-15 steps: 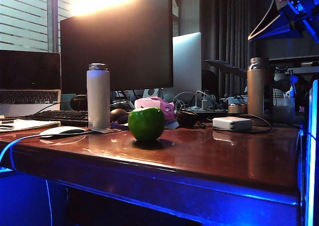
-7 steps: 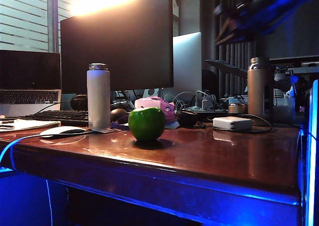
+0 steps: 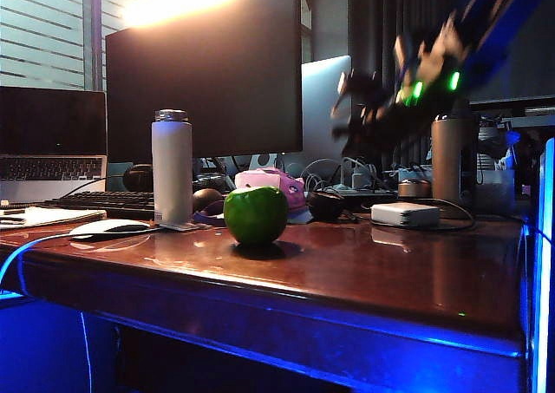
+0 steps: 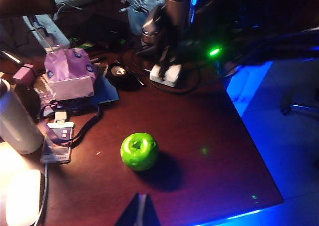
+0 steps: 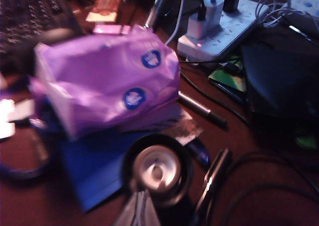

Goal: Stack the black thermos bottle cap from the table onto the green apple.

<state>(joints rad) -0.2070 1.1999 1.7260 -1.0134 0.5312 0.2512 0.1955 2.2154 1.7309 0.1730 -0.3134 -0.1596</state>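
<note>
The green apple (image 3: 255, 214) (image 4: 139, 151) rests on the reddish-brown table (image 3: 390, 271), near its front. Behind it and to the right lies the black thermos bottle cap (image 3: 325, 206) (image 4: 121, 75) (image 5: 157, 169), open side up with a silvery inside. My right gripper (image 3: 345, 107) (image 5: 139, 206), blurred, hangs in the air above and slightly right of the cap, shut and holding nothing. My left gripper (image 4: 141, 207) hovers over the table's front part on the near side of the apple, shut and empty. It is out of the exterior view.
A white bottle (image 3: 172, 167) stands left of the apple and a steel bottle (image 3: 447, 154) at back right. A purple tissue pack (image 5: 107, 81), a pen (image 5: 202, 109), cables and a power strip (image 5: 219, 31) crowd around the cap. A white adapter (image 3: 403, 214) and a mouse (image 3: 108, 228) also lie on the table.
My right arm has swung down fast from the upper right corner toward the back middle of the table, above the cap. The apple, the cap and the bottles have not moved.
</note>
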